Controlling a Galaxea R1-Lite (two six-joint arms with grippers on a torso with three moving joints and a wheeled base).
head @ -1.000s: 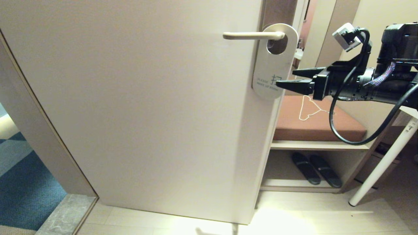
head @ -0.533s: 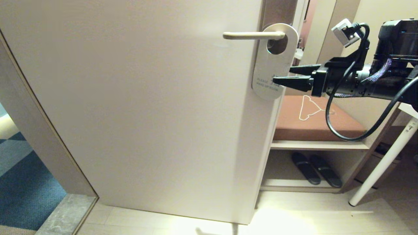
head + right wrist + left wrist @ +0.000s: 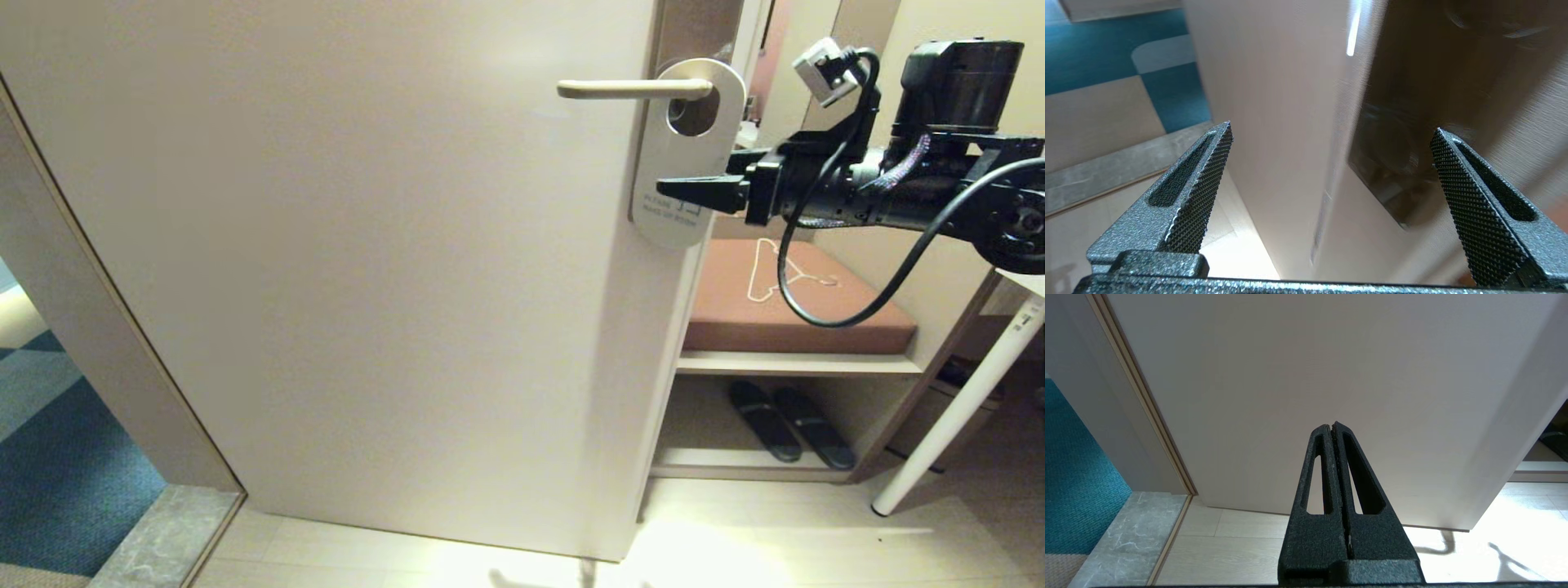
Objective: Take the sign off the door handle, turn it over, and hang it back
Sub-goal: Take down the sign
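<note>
The sign [image 3: 665,163] hangs by its oval hole on the door handle [image 3: 629,88], white side out with "PLEASE MAKE UP ROOM" at the bottom. The handle is a pale lever on a brown backplate [image 3: 694,28]. My right gripper [image 3: 682,175] is open and level with the sign's lower half. Its near finger [image 3: 694,192] crosses in front of the sign and the far finger is hidden behind it. In the right wrist view the open gripper [image 3: 1333,128] frames the sign's thin edge [image 3: 1327,196]. My left gripper [image 3: 1333,424] is shut and empty, low, facing the door.
The pale door [image 3: 367,286] fills the left and middle. Right of it stands a bench with a brown cushion [image 3: 816,322] bearing a white wire hanger [image 3: 771,273]; dark slippers [image 3: 788,420] lie beneath. A white table leg [image 3: 955,416] slants at far right.
My right gripper has moved left and a little up, from beside the sign's lower edge to where its open fingers stand on either side of the sign. The sign still hangs unmoved.
</note>
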